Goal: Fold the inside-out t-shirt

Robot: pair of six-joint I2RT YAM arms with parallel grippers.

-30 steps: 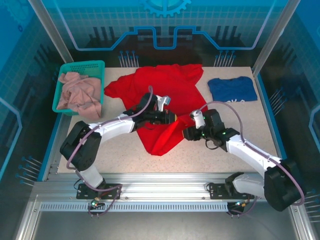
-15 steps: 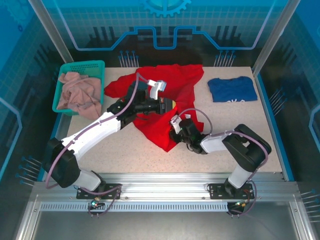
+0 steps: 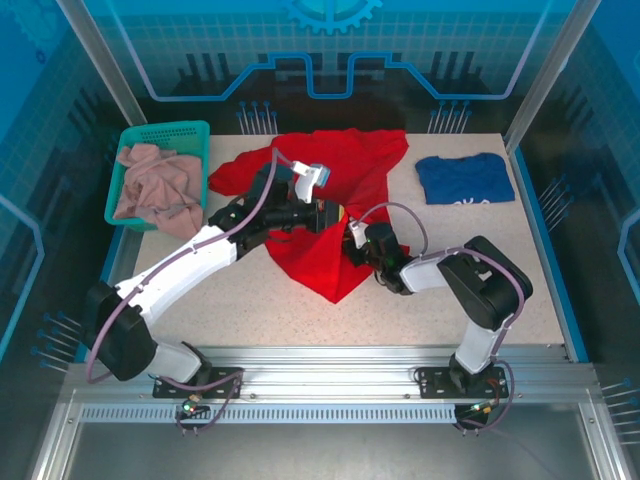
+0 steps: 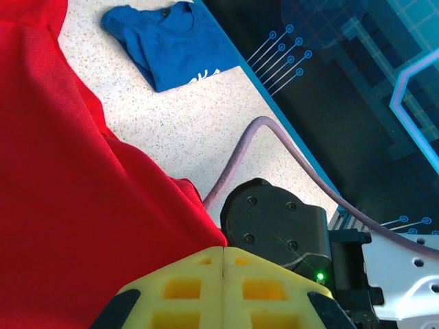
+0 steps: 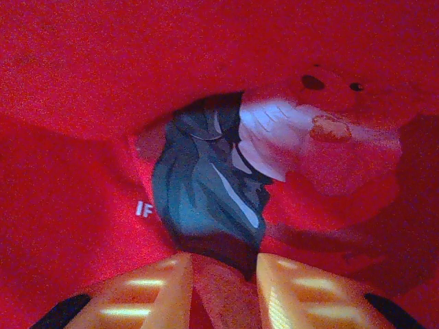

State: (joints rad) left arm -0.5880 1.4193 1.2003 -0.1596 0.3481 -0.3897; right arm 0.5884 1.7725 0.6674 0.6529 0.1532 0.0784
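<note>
The right tool (image 5: 225, 269) sits buried in the inside-out t-shirt (image 5: 82, 75), its fingers narrowed on a ridge of red cloth that fills the gap between them. Just beyond its tips lies the chest print (image 5: 206, 185), dark with pale streaks and roofed over by more red. From that I judge this tool is reaching inside the body of the garment.

Just beside it, the left tool (image 4: 223, 257) is clenched tight. The shirt's red edge runs straight into its tips and is apparently pinched there. From this tool the cloth falls away on one side, with bare tabletop (image 4: 178, 130) on the other.

The step in hand looks like opening the shirt out, to turn or spread it before any fold. To do it well, the left tool should hold its layer raised and taut while the right draws on one layer alone, not a bunch of both. A slow, even pull apart would let the cloth slide rather than twist.

Far beyond the left tool's tips, well apart from the work, a dark blue t-shirt (image 4: 168, 41) lies on the tabletop; steer clear of it.
</note>
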